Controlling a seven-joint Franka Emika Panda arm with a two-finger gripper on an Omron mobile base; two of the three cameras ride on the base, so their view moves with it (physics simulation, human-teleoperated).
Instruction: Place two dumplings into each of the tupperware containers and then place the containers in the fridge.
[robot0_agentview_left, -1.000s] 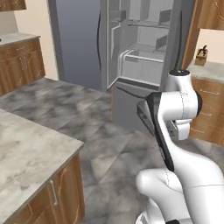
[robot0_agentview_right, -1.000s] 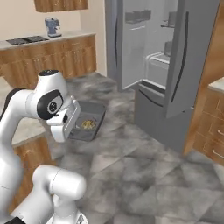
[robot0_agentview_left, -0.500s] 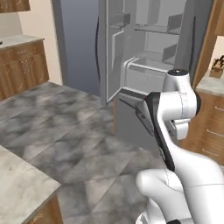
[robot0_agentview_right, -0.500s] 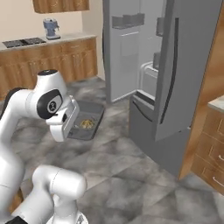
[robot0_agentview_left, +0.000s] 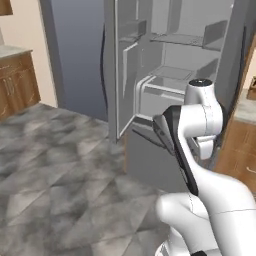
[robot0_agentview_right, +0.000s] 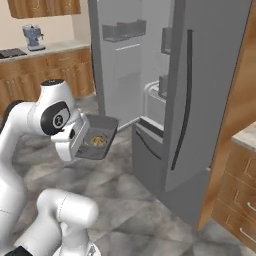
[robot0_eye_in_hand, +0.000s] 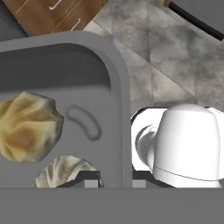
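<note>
gripper (robot0_eye_in_hand: 114, 183): I have it clenched on the tupperware container (robot0_agentview_right: 98, 141) rim.
handling: light, stiff, slick plastic; loose dumplings (robot0_eye_in_hand: 28, 127) would roll if tilted.

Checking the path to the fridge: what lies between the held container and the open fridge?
In the right base view, only bare grey floor lies between the tupperware container, held by the gripper, and the open fridge.

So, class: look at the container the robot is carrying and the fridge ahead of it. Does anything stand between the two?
Nothing visible does. The gripper holds the tupperware container with two dumplings inside. The fridge stands open ahead, its door swung aside, and only bare floor lies between them.
</note>
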